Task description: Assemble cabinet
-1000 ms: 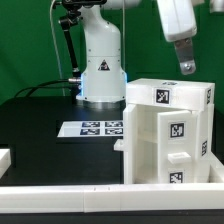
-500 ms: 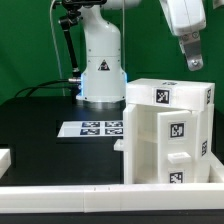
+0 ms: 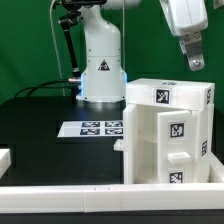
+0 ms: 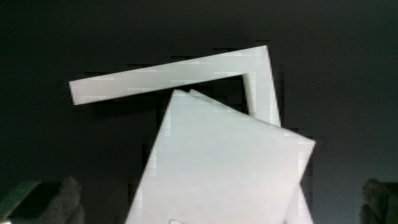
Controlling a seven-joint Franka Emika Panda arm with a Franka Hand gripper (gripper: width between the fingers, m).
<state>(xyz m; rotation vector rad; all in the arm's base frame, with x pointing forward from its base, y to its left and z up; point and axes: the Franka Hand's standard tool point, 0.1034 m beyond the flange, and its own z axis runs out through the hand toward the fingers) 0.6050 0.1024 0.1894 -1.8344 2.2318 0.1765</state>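
Observation:
The cabinet is a large white box with tagged drawer blocks. It stands on the black table at the exterior view's right. My gripper hangs in the air above the cabinet's far right corner, not touching it. In the wrist view the cabinet fills the middle, seen from above. My gripper is open and empty. Its dark fingers stand wide apart at the two edges of the picture.
The marker board lies flat on the table in front of the robot base. A long white border rail runs along the near edge; its corner shows in the wrist view. A small white part sits at the left edge.
My gripper has moved a little toward the exterior view's right above the cabinet, then held still. The cabinet has not moved.

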